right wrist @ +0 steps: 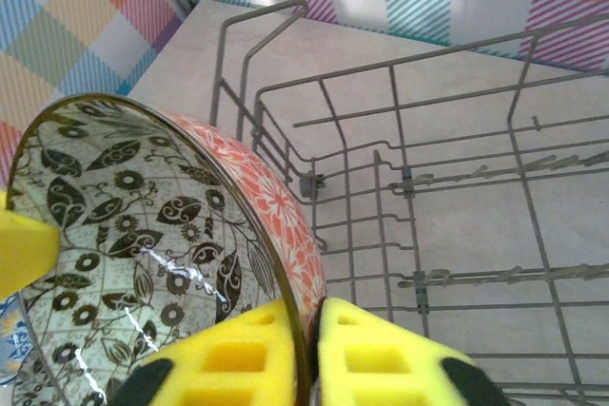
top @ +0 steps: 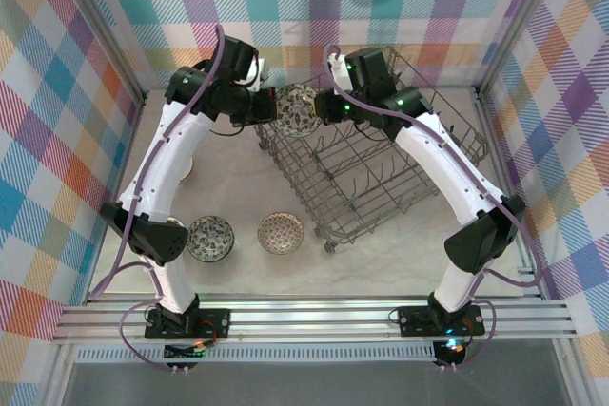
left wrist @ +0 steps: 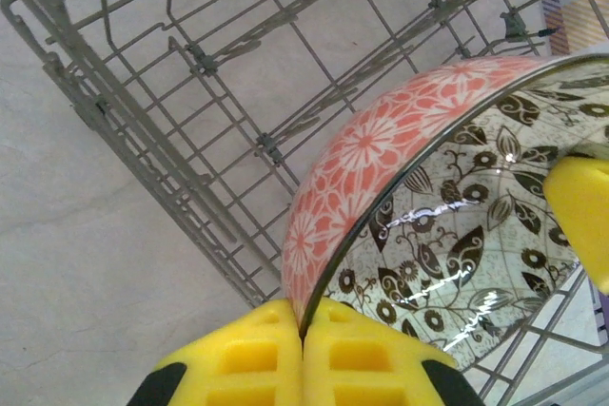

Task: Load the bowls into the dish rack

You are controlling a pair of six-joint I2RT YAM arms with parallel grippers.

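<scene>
A bowl with an orange-red flowered outside and a dark leaf pattern inside hangs on edge above the dish rack's left end. My left gripper is shut on its rim from the left and my right gripper is closing on the opposite rim. In the left wrist view the yellow pads pinch the bowl over the rack wires. In the right wrist view my gripper is closing on the bowl wall, with the rack beyond. Two more patterned bowls sit on the table.
The grey wire rack stands slanted at centre right, with upright tines inside and small wheels at its near corner. A pale round thing lies partly hidden under my left arm. Checked cloth walls enclose the table on three sides.
</scene>
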